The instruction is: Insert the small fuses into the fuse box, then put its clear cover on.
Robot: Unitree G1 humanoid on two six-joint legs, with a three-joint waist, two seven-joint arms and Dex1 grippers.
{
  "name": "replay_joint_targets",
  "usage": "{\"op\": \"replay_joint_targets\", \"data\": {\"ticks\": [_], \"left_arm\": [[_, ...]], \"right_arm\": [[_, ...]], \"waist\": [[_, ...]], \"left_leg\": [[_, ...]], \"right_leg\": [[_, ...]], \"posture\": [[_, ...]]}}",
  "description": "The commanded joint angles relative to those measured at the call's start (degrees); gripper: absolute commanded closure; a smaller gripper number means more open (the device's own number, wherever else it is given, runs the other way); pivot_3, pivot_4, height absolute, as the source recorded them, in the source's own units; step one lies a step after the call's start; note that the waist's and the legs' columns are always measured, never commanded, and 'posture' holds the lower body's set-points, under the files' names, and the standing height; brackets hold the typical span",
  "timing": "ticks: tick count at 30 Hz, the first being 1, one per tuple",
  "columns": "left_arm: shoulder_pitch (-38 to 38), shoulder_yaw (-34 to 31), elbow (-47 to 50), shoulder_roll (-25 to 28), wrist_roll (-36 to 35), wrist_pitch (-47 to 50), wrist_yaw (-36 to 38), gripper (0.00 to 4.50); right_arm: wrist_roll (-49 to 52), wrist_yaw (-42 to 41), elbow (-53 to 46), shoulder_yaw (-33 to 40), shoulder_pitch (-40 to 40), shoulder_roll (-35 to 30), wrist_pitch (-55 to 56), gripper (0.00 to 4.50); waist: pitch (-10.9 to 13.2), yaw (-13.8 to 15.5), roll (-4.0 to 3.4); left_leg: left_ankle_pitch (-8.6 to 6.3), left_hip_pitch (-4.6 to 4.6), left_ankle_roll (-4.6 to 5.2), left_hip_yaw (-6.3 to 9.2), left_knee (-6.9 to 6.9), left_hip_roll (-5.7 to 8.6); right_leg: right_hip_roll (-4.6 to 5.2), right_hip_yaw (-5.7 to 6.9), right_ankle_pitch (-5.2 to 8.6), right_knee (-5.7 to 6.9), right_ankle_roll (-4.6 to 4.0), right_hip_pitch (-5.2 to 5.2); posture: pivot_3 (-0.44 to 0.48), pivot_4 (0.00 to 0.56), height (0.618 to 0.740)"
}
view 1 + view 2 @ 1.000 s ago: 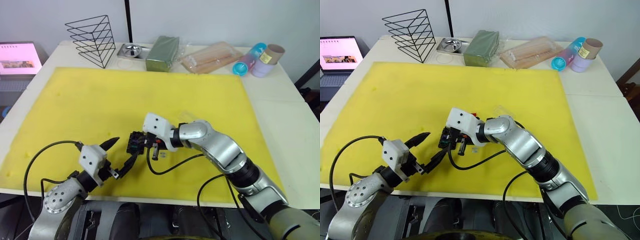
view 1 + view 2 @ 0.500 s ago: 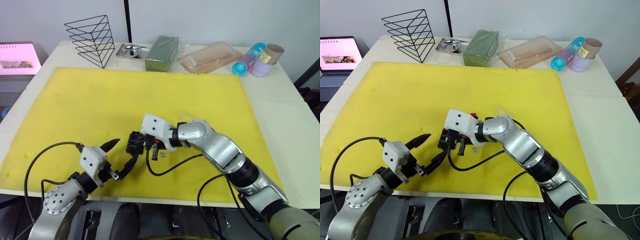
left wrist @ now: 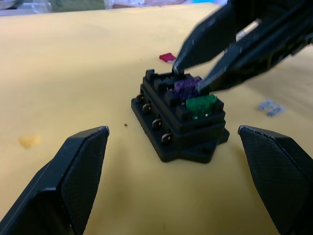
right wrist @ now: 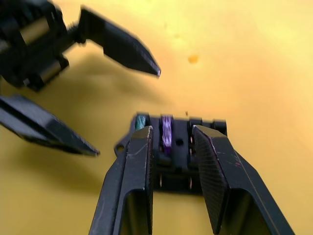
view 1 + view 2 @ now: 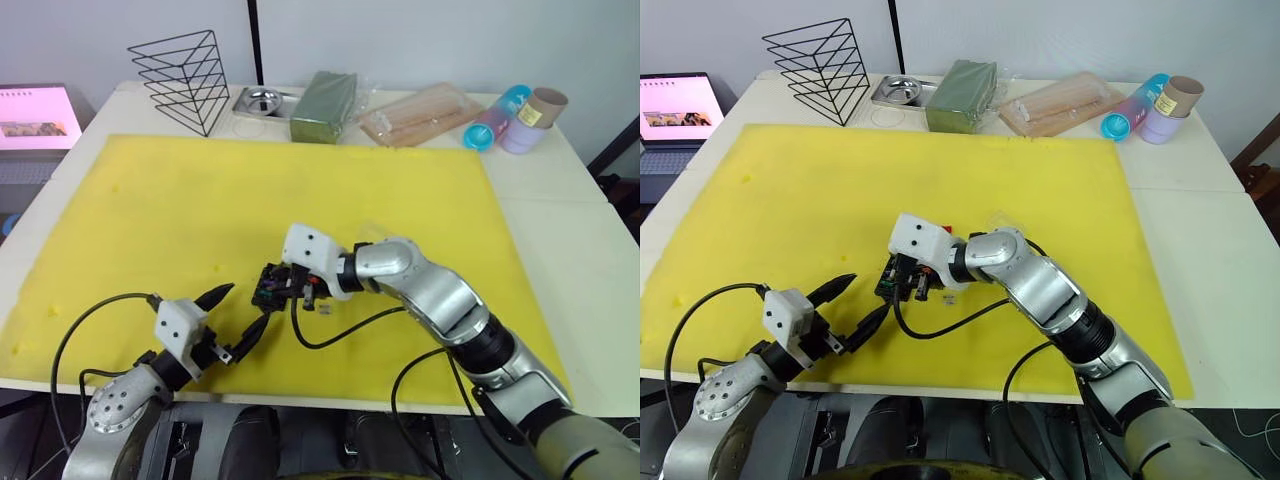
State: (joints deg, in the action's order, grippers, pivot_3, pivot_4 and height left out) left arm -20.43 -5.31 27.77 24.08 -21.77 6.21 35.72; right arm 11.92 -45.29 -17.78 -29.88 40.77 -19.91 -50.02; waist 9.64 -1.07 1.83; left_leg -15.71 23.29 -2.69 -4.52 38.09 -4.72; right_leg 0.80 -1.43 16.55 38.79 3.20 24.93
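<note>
In the fuse box sit purple fuse and green fuse.

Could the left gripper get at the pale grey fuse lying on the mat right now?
Probably not directly: the pale grey fuse lies beyond the fuse box, where the right gripper works. The left gripper would have to detour.

No readable text is showing anywhere; the laptop at the far left is displaying a pink page with lettering too small to read.
</note>
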Motion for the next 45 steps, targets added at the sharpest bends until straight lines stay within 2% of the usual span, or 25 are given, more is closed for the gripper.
{"op": "replay_joint_targets", "data": {"ticks": [1, 7, 10, 12, 13, 45], "left_arm": [[-0.1, -0.2, 0.3, 0.1, 0.3, -2.2, 0.7, 0.00], [0.9, -0.3, -1.1, -0.1, 0.2, -3.6, 1.1, 0.00], [0.9, -0.2, -1.3, 0.0, 0.2, -4.1, 1.4, 0.00], [0.8, -0.2, -1.4, 0.1, 0.2, -4.4, 1.6, 0.00], [0.8, -0.2, -1.4, 0.1, 0.2, -4.5, 1.7, 0.00], [0.3, -0.1, -1.1, 0.1, 0.2, -5.3, 1.4, 0.00]], "right_arm": [[2.4, -1.6, -1.7, 2.8, 0.4, 0.0, 0.9, 3.11], [3.6, -1.4, -0.6, 4.4, 0.6, 0.7, 1.5, 3.11], [3.5, -0.7, 0.3, 4.7, 0.5, 1.3, 1.9, 3.75], [3.4, -0.9, 0.7, 4.5, 0.2, 1.5, 2.4, 4.43], [3.4, -0.9, 0.9, 4.3, 0.1, 1.6, 2.6, 4.47], [-0.3, -1.1, 4.6, -0.8, -5.1, -0.6, 3.1, 4.47]], "waist": [[0.0, 0.0, 0.00], [0.0, 0.0, 0.00], [0.0, 0.0, 0.00], [0.0, 0.0, 0.00], [0.0, 0.0, 0.00], [-0.3, 0.0, -0.03]], "left_leg": [[0.00, 0.00, 0.00, -0.01, 0.00, 0.00], [0.00, 0.00, 0.00, 0.00, 0.00, 0.01], [0.00, 0.00, 0.00, 0.00, 0.00, 0.00], [0.00, 0.00, 0.00, 0.00, 0.00, 0.00], [0.00, 0.00, 0.00, 0.00, 0.00, 0.00], [0.00, -0.04, 0.00, 0.00, 0.00, 0.00]], "right_leg": [[0.00, 0.00, 0.00, 0.00, 0.00, 0.00], [0.01, 0.00, 0.00, 0.00, 0.00, 0.00], [0.00, 0.00, 0.00, 0.00, 0.00, 0.00], [0.00, 0.00, 0.00, 0.00, 0.00, 0.00], [0.00, 0.00, 0.00, 0.00, 0.00, 0.00], [0.00, 0.00, 0.00, 0.00, 0.00, -0.05]], "posture": [[0.000, 0.150, 0.740], [0.000, 0.150, 0.740], [0.000, 0.150, 0.740], [0.000, 0.150, 0.740], [0.000, 0.150, 0.740], [0.000, 0.150, 0.740]]}}
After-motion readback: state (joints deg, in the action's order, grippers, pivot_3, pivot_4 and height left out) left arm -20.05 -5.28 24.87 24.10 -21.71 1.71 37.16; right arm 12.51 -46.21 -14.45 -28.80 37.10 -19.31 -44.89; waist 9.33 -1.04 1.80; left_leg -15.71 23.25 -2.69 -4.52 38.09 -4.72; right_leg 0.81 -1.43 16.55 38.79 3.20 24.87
